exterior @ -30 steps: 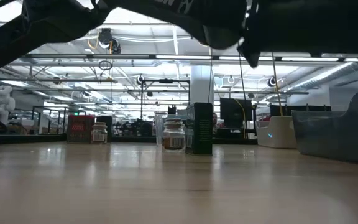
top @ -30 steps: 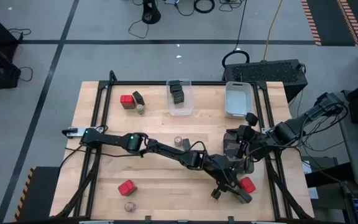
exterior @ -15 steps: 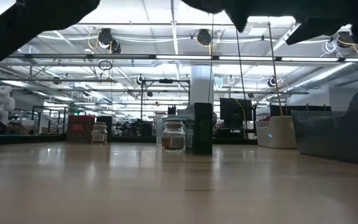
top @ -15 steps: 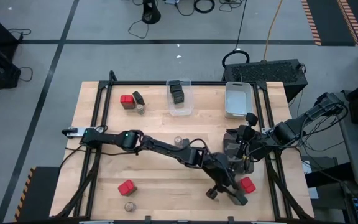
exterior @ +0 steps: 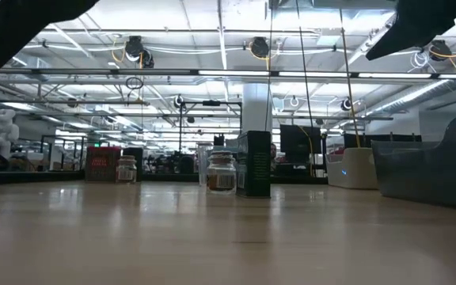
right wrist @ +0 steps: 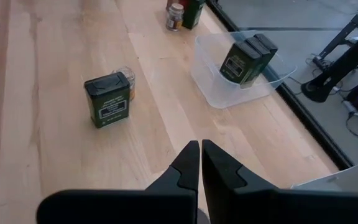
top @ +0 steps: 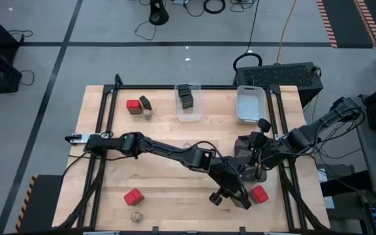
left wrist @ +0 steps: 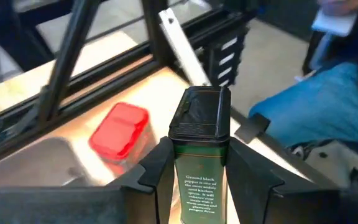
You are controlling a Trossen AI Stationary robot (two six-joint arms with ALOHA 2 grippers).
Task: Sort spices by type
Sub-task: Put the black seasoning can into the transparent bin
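Left gripper near the worktop's front right: fingers clamped on 1 dark tin, beside 1 red tin. Right gripper waits, fingers closed, empty.

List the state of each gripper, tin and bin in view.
Left gripper: shut on a dark tin.
That dark tin: upright between the fingers, lid closed.
Right gripper: shut, empty.
Red tin by the left gripper: resting on the table, lid closed, untouched.
Loose dark tin: upright on the table, lid closed.
Clear bin: open-topped, holding dark tins.
White bin: open-topped, nothing seen inside.
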